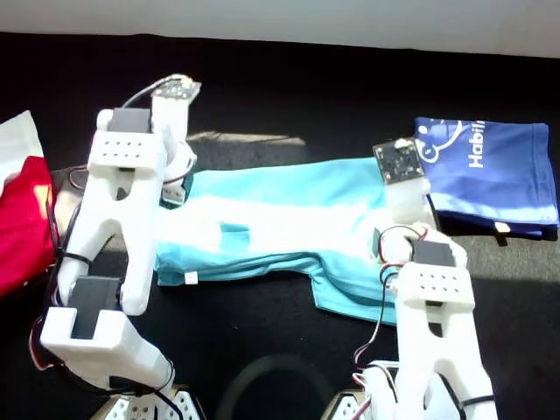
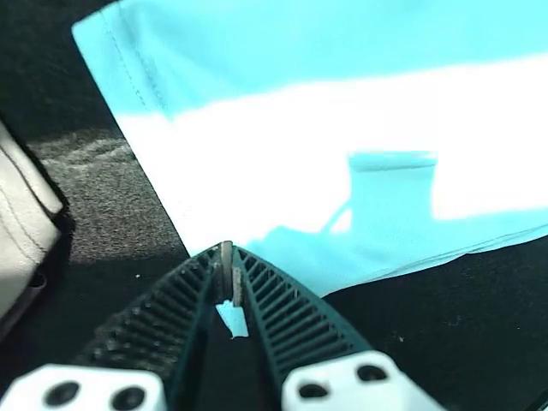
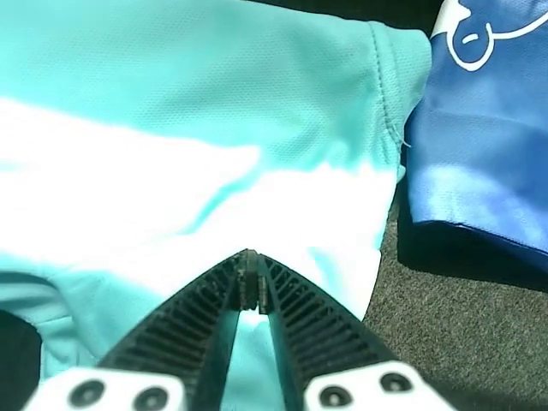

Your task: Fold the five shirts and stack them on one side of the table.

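light blue shirt (image 1: 280,219): spread mid-table;
left gripper (image 2: 228,278): mine, shut and empty above the shirt;
right gripper (image 3: 250,287): mine, shut and empty above its cloth;
fold: both ends lie flat on the table

Work surface (image 1: 289,96): covered in black material with a grainy, carpet-like texture, plain in both wrist views. Far edge: a pale strip (image 1: 350,17) runs the full width beyond the surface, possibly a wall or a light floor; the high view does not settle which. Lighting: hard, direct light falls in a band across the middle of the surface, leaving a bright patch (image 1: 249,137) on the black covering, while the far and near portions lie in shade. Near edge: a faint dark ring (image 1: 262,385) on the covering
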Tool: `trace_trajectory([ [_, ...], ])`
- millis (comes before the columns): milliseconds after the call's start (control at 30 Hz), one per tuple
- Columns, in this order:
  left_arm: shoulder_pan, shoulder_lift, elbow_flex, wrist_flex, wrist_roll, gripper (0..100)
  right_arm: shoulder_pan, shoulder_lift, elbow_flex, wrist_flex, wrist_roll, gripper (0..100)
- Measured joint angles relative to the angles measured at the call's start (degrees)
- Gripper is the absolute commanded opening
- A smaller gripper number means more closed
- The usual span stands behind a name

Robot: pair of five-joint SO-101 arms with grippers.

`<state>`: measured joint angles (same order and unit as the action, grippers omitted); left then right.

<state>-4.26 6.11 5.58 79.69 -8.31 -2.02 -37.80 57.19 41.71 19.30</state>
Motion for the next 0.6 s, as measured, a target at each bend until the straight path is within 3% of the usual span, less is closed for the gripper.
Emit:
trace_trajectory([
  [133,0.0,-2.3,14.9,-9.8,0.0,1,-0.1,-1.8,4.8,0.0,0.0,0.8],
  [300,0.0,-2.6,25.7,-16.4,0.0,1,-0.2,-2.0,10.8,0.0,0.0,0.8],
  [600,-6.1,-4.2,29.8,-21.0,-2.0,1,-8.2,-2.5,16.1,0.0,0.0,0.8],
])
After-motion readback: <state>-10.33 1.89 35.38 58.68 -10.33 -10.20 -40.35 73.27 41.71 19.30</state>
